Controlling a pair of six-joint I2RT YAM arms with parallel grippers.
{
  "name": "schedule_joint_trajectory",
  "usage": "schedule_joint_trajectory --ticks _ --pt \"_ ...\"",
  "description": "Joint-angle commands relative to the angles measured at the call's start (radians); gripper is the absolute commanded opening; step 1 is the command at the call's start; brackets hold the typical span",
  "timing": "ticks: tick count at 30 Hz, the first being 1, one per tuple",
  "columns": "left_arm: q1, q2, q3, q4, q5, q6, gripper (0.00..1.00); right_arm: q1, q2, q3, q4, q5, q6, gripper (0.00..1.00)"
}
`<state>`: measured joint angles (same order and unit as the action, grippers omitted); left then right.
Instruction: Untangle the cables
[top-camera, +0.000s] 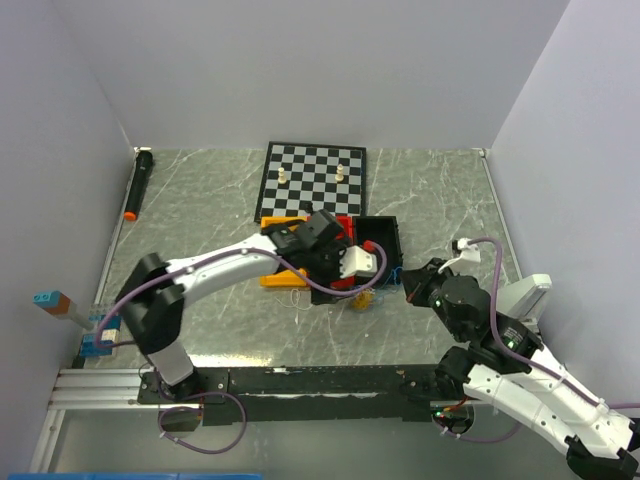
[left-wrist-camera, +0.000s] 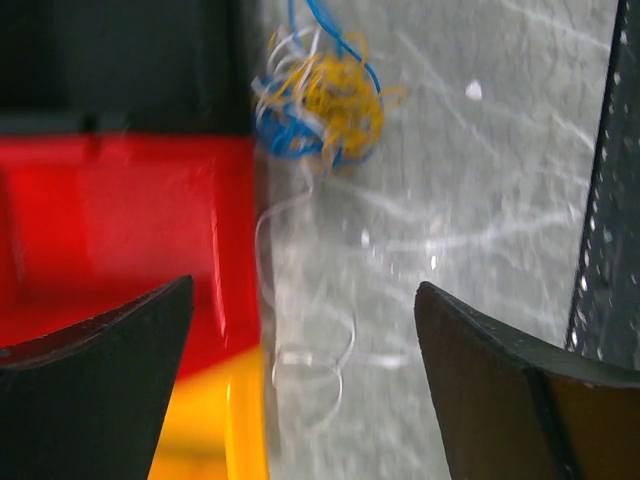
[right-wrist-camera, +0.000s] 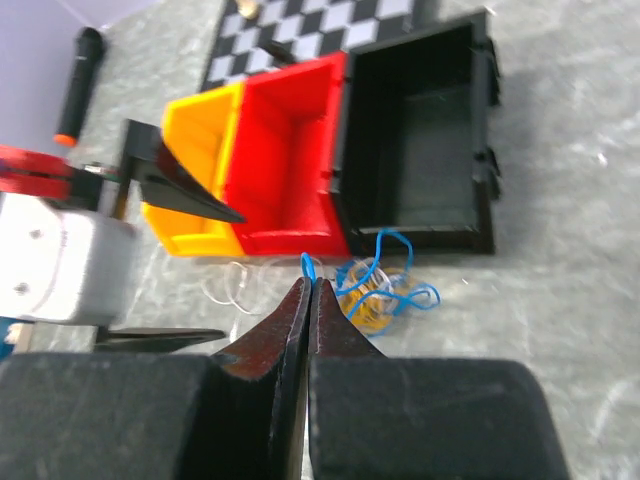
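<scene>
The cables lie as a blue, orange-yellow and whitish tangle (right-wrist-camera: 378, 292) (left-wrist-camera: 320, 105) (top-camera: 362, 300) on the marble table, just in front of the bins. One whitish cable (left-wrist-camera: 312, 352) (right-wrist-camera: 228, 285) trails away from the tangle, curled loosely on the table. My left gripper (left-wrist-camera: 305, 285) (right-wrist-camera: 230, 275) hangs open above that whitish cable, with nothing between its fingers. My right gripper (right-wrist-camera: 311, 283) (top-camera: 408, 287) is shut, and a short blue cable loop (right-wrist-camera: 309, 266) sticks out right at its tips, right of the tangle.
Yellow bin (right-wrist-camera: 200, 150), red bin (right-wrist-camera: 290, 150) and black bin (right-wrist-camera: 420, 140) stand in a row behind the tangle. A chessboard (top-camera: 313, 180) with three pieces lies beyond them. A black marker (top-camera: 139, 185) rests by the left wall.
</scene>
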<state>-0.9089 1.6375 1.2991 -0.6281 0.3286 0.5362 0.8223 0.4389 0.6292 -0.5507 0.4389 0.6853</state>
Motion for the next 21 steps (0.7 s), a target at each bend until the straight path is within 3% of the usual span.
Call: schedule_joint_trajectory --ticks 1,9,17,21 --pt "-0.025 0.106 0.077 0.123 0.047 -0.031 0.93 0.008 -0.029 -0.02 -0.097 0.034 0.077 0.0" --pt "-0.064 0.225 0.189 0.154 0.139 -0.12 0.95 0.009 -0.057 -0.052 -0.084 -0.005 0.072 0.0" --pt "-0.12 0.294 0.216 0.149 0.184 -0.088 0.99 0.009 -0.094 -0.086 -0.087 -0.012 0.108 0.0" --pt "-0.122 0.32 0.215 0.169 0.167 -0.078 0.87 0.008 -0.123 -0.094 -0.11 -0.011 0.123 0.0"
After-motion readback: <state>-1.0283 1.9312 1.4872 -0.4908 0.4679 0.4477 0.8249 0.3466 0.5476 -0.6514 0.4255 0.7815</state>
